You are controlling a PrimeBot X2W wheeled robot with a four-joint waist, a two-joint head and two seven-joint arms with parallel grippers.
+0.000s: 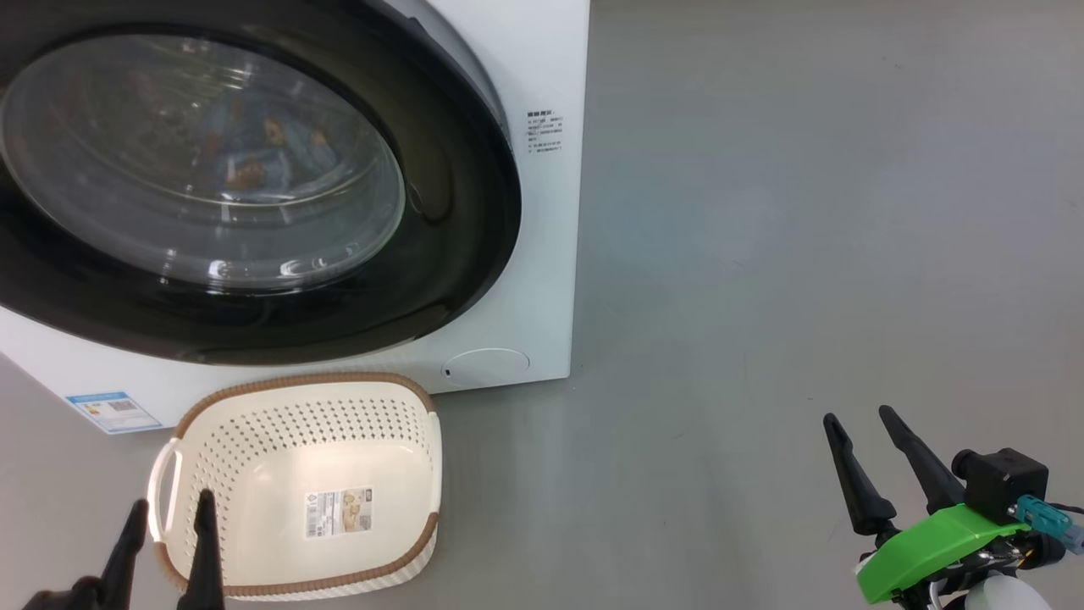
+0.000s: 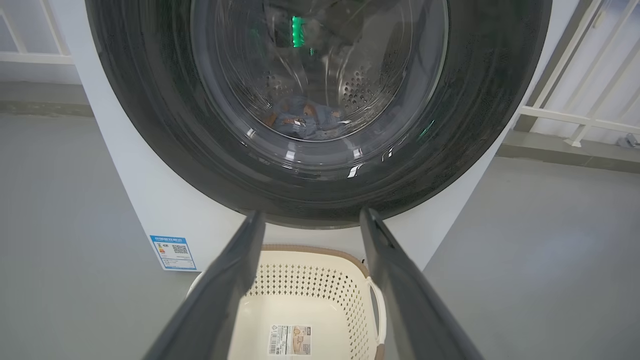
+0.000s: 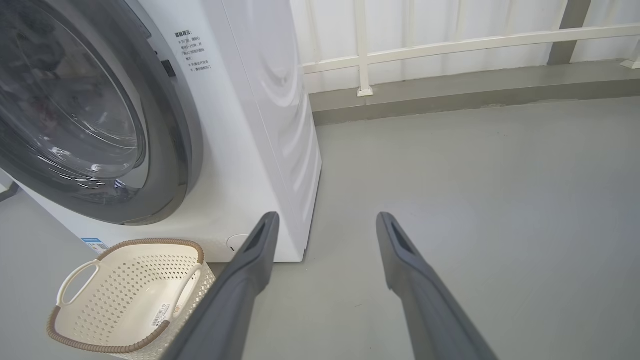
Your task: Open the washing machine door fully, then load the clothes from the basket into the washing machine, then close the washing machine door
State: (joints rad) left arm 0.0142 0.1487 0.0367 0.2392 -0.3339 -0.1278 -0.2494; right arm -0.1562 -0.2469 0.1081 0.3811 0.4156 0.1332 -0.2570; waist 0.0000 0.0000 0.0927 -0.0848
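Note:
The washing machine stands at the left, its round black-rimmed door shut against the front. Behind the door glass lie the light blue clothes inside the drum, also seen as clothes in the left wrist view. The cream basket sits on the floor below the door, holding just its paper label. My left gripper is open at the basket's left handle. My right gripper hangs open over bare floor at the lower right, nothing between its fingers.
Grey floor stretches to the right of the machine. A white railing on a low kerb runs behind it. A blue energy sticker and a round flap mark the machine's lower front.

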